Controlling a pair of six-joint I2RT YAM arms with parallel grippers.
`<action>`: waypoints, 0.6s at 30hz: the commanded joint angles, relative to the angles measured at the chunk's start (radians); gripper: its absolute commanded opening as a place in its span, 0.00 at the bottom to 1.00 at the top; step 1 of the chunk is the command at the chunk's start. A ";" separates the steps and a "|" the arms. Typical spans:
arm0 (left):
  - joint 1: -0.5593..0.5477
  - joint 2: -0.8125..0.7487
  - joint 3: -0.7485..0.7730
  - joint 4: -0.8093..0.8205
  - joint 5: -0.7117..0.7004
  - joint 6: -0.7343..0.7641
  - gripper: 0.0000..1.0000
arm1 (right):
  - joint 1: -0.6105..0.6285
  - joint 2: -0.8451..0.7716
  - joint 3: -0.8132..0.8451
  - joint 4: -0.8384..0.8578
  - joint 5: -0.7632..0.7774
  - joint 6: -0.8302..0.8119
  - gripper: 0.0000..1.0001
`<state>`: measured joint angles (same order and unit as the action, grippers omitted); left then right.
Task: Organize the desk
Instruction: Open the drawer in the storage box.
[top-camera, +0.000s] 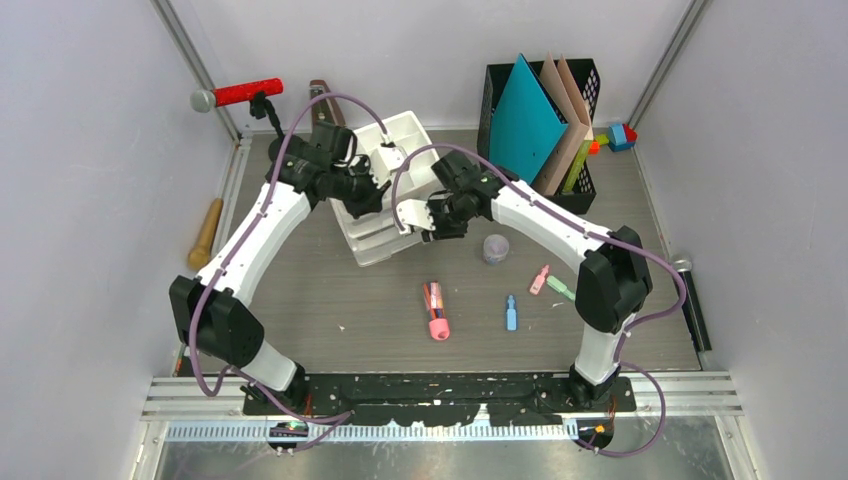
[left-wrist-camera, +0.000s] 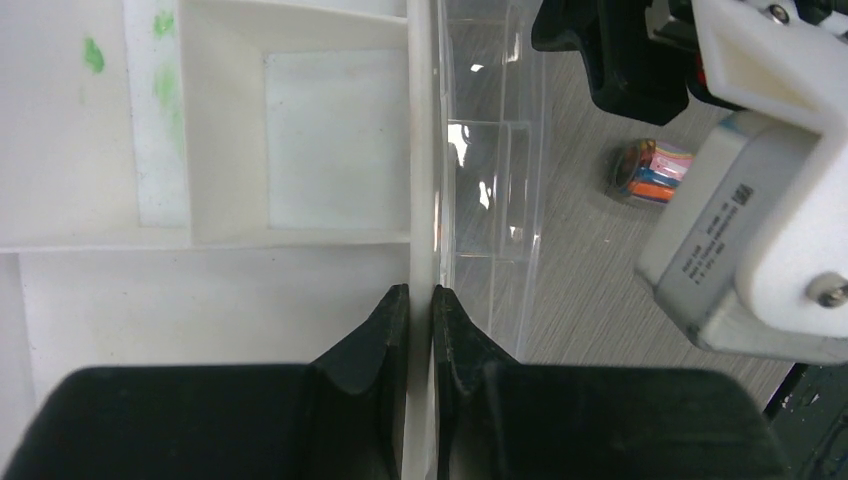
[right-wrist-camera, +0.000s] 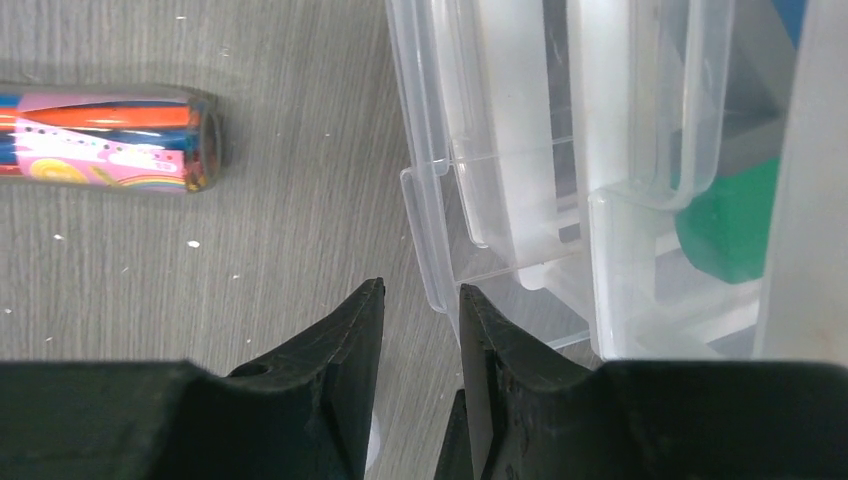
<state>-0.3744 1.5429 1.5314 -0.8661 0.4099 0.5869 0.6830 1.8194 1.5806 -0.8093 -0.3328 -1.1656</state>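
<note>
Nearest, clamped flat between the closed jaws of the left gripper (left-wrist-camera: 420, 295): the thin upright side wall of the white tray (left-wrist-camera: 230, 270), with the clear tray (left-wrist-camera: 490, 150) just to their right. Narrowly parted about the corner lip of that clear tray: the jaws of the right gripper (right-wrist-camera: 420, 292), grip or mere straddle not discernible. Beneath both pairs of jaws and stretching beyond: the desk (right-wrist-camera: 250, 260), bearing a tube of coloured pens (right-wrist-camera: 110, 137) ahead and left of the right jaws.
</note>
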 joint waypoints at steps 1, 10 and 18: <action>0.035 0.084 -0.021 -0.149 -0.161 0.061 0.00 | 0.056 -0.035 0.020 -0.226 -0.030 0.006 0.39; 0.035 0.116 0.017 -0.160 -0.179 0.071 0.10 | 0.093 -0.039 0.109 -0.341 -0.066 0.035 0.39; 0.037 0.115 0.008 -0.153 -0.195 0.078 0.30 | 0.096 -0.041 0.126 -0.322 -0.031 0.062 0.41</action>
<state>-0.3710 1.5871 1.5917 -0.9165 0.3840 0.6357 0.7837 1.8172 1.6634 -1.1187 -0.3618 -1.1370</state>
